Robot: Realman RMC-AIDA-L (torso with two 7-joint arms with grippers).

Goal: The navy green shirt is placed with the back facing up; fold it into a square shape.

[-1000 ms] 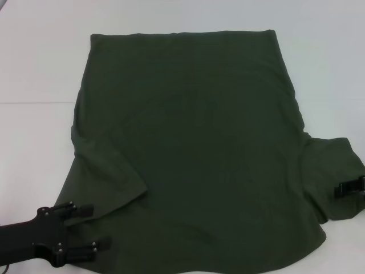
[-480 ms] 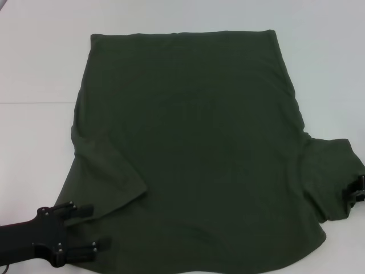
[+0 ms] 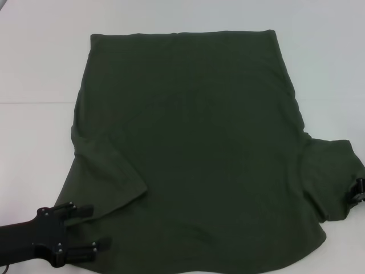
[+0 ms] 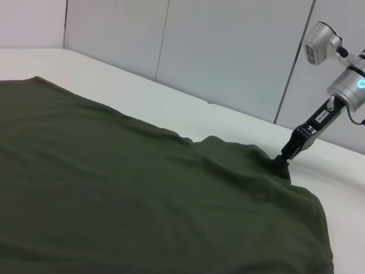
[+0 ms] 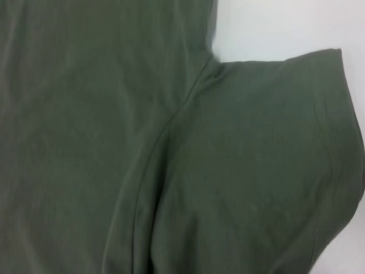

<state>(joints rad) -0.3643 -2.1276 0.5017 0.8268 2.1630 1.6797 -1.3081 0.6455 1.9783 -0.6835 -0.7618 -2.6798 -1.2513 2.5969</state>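
The navy green shirt (image 3: 194, 142) lies flat on the white table (image 3: 40, 57), hem at the far side and sleeves toward me. Its left sleeve (image 3: 108, 177) is folded in over the body. My left gripper (image 3: 94, 228) sits at the near left corner, open, its fingers (image 3: 84, 210) reaching over the shirt's edge and holding nothing. My right gripper (image 3: 359, 191) is at the picture's right border, against the outer edge of the spread right sleeve (image 3: 331, 177). The left wrist view shows that gripper's (image 4: 283, 158) tip touching the sleeve (image 4: 245, 157), where the cloth humps slightly. The right wrist view shows only shirt (image 5: 85, 142), sleeve and white table.
Bare white table surrounds the shirt on the far and left sides (image 3: 34, 131). A faint seam (image 3: 34, 103) crosses the table on the left. Pale wall panels (image 4: 228, 51) stand behind the table's far edge in the left wrist view.
My right gripper has closed its jaws most of the way at the right sleeve's outer edge. The left gripper and the rest of the shirt stayed still.
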